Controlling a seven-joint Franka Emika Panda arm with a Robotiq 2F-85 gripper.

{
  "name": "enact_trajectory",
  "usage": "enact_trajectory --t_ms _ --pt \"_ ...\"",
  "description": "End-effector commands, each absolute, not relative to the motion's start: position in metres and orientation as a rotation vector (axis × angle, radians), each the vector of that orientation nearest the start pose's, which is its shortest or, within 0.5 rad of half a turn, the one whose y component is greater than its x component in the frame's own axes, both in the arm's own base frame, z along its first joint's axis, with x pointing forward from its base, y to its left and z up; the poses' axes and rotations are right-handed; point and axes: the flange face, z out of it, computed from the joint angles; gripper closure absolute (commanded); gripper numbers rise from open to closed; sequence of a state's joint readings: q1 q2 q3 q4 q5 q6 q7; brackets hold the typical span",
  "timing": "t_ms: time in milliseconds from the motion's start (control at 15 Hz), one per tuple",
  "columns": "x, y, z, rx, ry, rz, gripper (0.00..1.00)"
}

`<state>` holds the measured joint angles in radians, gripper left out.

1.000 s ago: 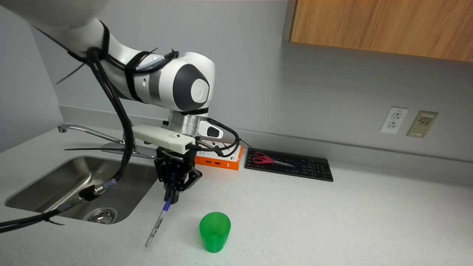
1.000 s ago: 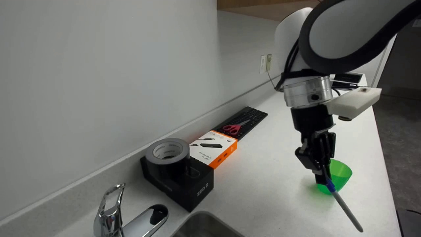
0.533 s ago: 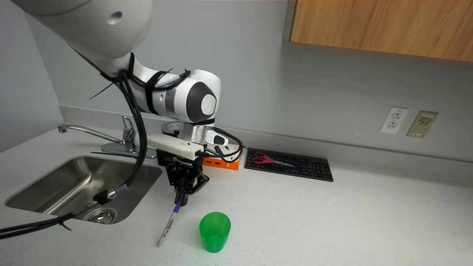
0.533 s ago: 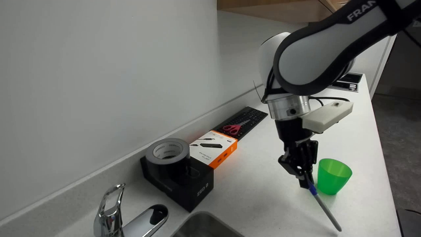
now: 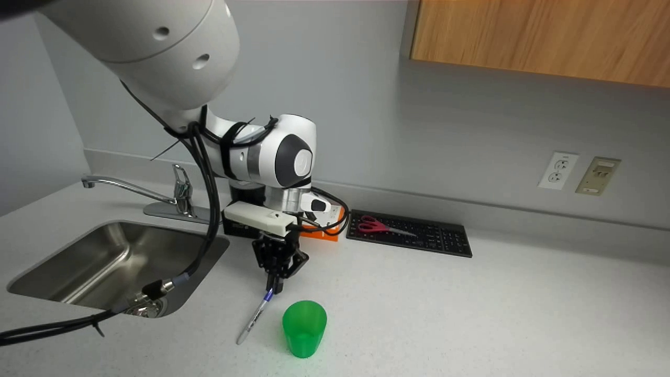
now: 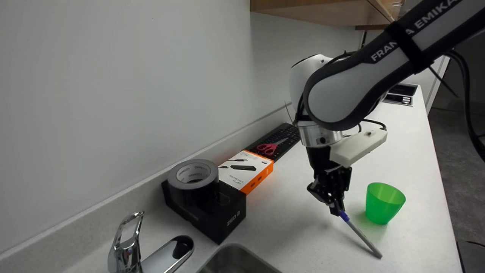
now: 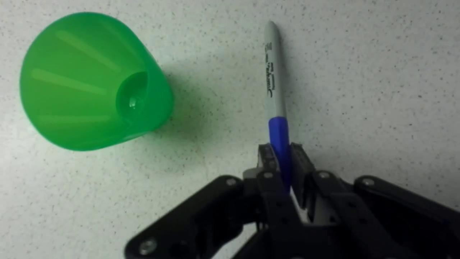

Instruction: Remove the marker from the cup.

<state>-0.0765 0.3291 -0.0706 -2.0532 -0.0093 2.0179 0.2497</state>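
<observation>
Marker (image 7: 275, 82) and cup (image 5: 304, 329) are apart, with a strip of worktop (image 5: 523, 314) between them; the marker is outside the cup. The pincer (image 7: 282, 154) is clamped on the marker's blue end, one finger against each side. From there the pale body, printed with dark lettering, slants down and away, its far end low over the worktop; whether that end touches, I cannot tell. The cup, green and see-through, stands upright, mouth up. In the wrist view it is left of the marker.

By the wall (image 5: 356, 104), red scissors (image 5: 386, 228) lie on a black keyboard (image 5: 439, 241). Just beside the keyboard is an orange-and-white box (image 6: 246, 170), and beside that a black box (image 6: 235, 223) with tape (image 6: 195, 195) on top. The tap (image 5: 183, 196) stands behind the sink (image 5: 94, 267); cables (image 5: 214, 209) from the arm (image 5: 178, 78) pass in front of the sink in an exterior view. A wooden cabinet (image 5: 544, 42) hangs above, and lower on the wall is an outlet (image 5: 558, 170).
</observation>
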Motion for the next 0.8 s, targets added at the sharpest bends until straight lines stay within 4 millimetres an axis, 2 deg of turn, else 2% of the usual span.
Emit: enact_trajectory --t_ms 0,533,733 --pt "0.5562 -0.0847 0.2509 -3.116 0.662 0.533 0.60" --pt "0.5623 -0.0858 0.2563 -3.130 0.680 0.495 0.02" --pt "0.5636 -0.0859 0.2583 -3.128 0.687 0.490 0.00"
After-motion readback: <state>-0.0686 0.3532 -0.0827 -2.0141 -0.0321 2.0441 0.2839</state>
